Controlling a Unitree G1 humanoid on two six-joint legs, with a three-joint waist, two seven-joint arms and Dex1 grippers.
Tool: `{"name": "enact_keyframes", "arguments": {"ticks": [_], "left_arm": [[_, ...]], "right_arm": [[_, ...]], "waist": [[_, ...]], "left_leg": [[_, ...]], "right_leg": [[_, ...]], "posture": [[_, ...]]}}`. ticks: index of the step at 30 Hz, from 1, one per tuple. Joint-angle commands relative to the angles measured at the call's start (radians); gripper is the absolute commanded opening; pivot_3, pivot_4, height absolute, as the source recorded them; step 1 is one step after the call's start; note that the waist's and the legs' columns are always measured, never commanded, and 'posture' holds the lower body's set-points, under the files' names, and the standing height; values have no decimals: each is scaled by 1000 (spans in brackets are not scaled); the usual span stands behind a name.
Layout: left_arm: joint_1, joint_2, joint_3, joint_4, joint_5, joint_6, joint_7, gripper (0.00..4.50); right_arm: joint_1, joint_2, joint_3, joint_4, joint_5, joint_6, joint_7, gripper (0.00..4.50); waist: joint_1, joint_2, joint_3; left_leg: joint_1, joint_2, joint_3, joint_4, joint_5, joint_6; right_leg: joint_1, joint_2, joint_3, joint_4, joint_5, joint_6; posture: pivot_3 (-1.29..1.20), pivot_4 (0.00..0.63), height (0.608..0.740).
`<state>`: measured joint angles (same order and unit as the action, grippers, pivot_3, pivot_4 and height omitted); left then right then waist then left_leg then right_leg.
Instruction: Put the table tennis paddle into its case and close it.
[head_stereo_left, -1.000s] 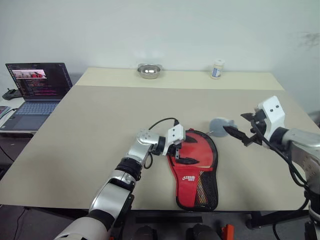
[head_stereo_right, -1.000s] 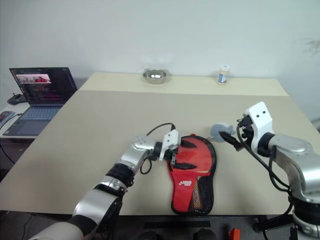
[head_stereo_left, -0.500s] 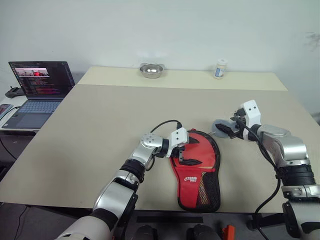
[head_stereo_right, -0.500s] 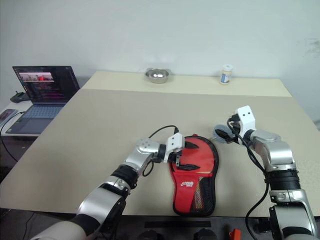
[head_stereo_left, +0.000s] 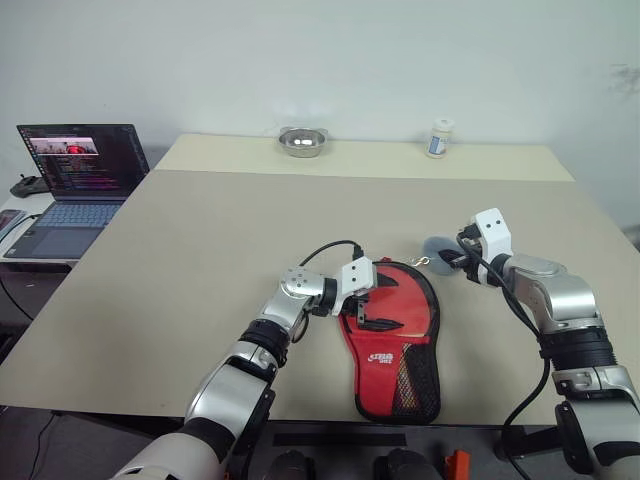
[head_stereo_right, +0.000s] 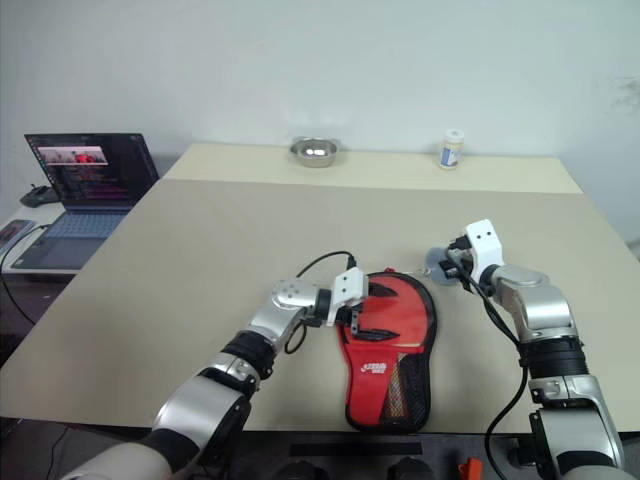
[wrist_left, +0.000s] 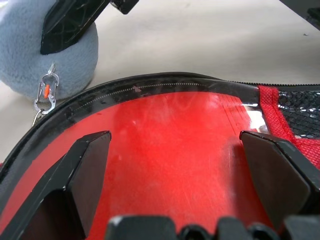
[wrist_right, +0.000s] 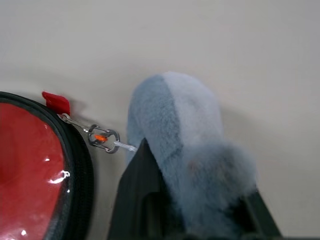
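The red case (head_stereo_left: 392, 330) lies flat near the table's front edge, its round end away from me and its mesh pocket toward me. My left gripper (head_stereo_left: 380, 302) hovers open over the round end, one finger (wrist_left: 90, 160) on each side of the glossy red face. A grey-blue fluffy pom-pom (wrist_right: 185, 130) hangs from the case's zip by a small metal clip (wrist_right: 102, 136). It rests on the table beside the case's far right rim, and my right gripper (head_stereo_left: 452, 258) is shut on it. The table tennis paddle is hidden.
An open laptop (head_stereo_left: 75, 165) stands on a side desk at the far left. A metal bowl (head_stereo_left: 301, 141) and a small white bottle (head_stereo_left: 437, 137) sit along the table's (head_stereo_left: 200, 230) far edge. The case's narrow end lies close to the front edge.
My right gripper came down and in from the right to the pom-pom and closed on it. The left gripper stayed open over the case.
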<state>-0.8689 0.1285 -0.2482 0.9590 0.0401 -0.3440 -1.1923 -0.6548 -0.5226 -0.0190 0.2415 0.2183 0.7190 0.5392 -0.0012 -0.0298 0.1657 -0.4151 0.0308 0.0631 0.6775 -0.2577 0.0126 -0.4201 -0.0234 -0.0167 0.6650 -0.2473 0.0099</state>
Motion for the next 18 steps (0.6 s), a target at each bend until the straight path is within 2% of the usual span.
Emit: {"name": "enact_keyframes", "arguments": {"ticks": [1, 10, 15, 18], "left_arm": [[33, 2, -44, 61, 58, -4, 20, 4500], [29, -16, -45, 104, 59, -1, 40, 4500], [15, -29, -45, 129, 63, -1, 52, 4500], [9, -34, -46, 140, 67, -3, 60, 4500]], "right_arm": [[30, -52, -26, -132, 0, 44, 2, 229], [310, -370, -59, -426, 5, 110, 164, 186], [582, -582, -171, -733, 120, 179, 372, 178], [718, -623, -238, -903, 194, 225, 435, 178]], "waist": [[2, 2, -1], [16, 7, -8], [28, 11, -10], [27, 10, -11]], "left_leg": [[0, 0, 0, 0, 0, 0], [1, -1, -1, 0, 0, 0], [1, -2, -3, 0, 0, 0], [4, -1, -5, 0, 0, 0]], "right_leg": [[0, 0, 0, 0, 0, 0], [2, -1, -1, -1, 0, 0], [4, 0, -3, -2, -3, 5], [9, -1, -6, -6, -4, 6]], "posture": [[0, 150, 740], [0, 150, 740], [0, 150, 740], [0, 150, 740]]}}
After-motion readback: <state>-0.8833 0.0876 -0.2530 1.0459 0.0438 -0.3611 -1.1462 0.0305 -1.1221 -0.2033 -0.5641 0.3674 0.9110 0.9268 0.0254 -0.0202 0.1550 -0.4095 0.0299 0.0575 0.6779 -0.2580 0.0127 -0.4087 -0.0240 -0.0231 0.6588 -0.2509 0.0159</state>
